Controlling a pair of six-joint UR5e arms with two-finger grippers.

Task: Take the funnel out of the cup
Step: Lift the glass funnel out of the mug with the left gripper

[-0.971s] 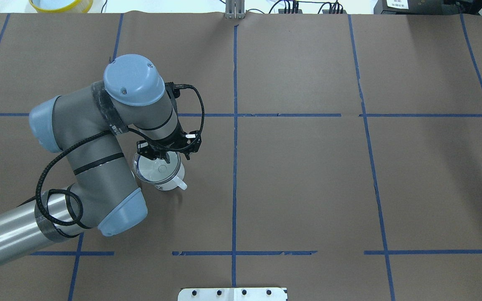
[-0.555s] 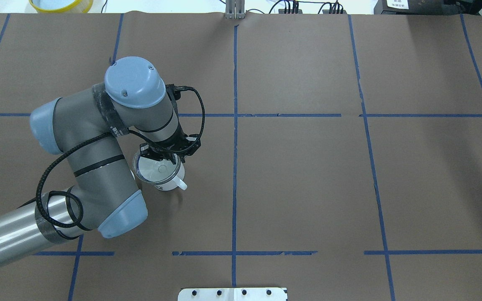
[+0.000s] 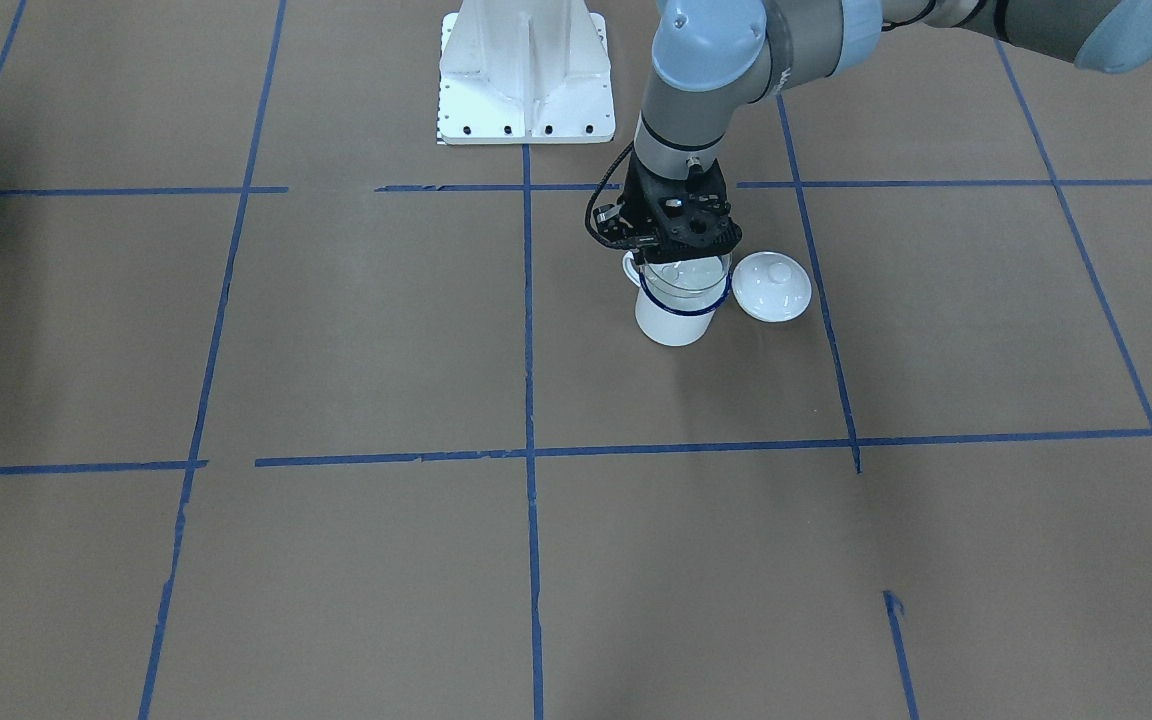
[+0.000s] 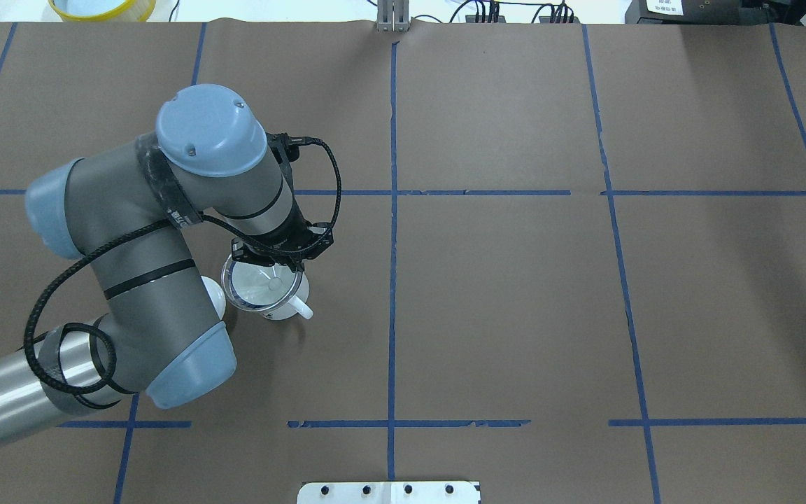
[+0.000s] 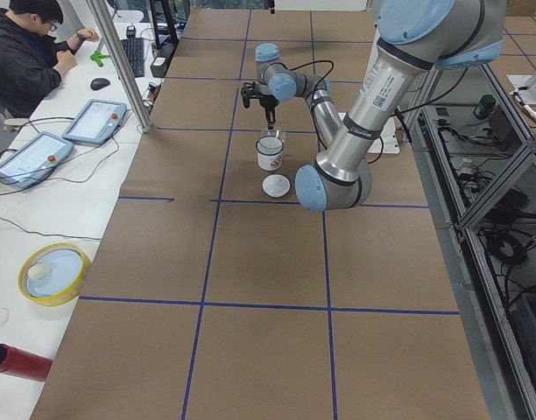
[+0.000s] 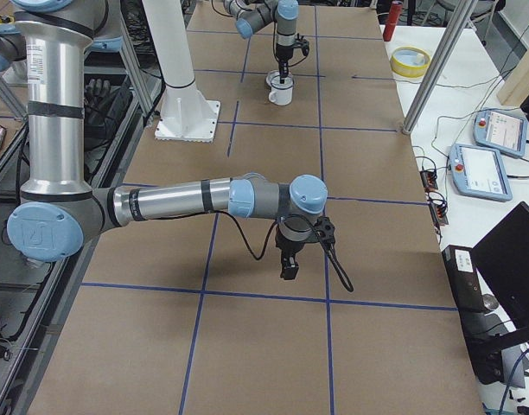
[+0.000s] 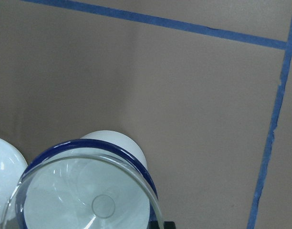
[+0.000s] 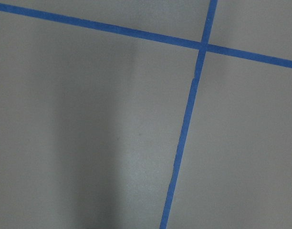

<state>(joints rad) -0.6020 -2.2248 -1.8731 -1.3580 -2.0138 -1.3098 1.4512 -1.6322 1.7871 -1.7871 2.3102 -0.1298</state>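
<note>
Partly, the left arm (image 4: 151,280) hides the lid (image 4: 215,297) beside the cup (image 4: 278,309).

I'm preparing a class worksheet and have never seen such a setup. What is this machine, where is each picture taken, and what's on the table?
A two-armed robot works at a paper-covered table. Four fixed cameras look from above, in front and either end; two ride on the wrists. The left end effector appears to pinch the rim of a clear funnel sitting in a white cup. A white lid lies beside the cup. The right end effector hangs apart, above the table.
</note>
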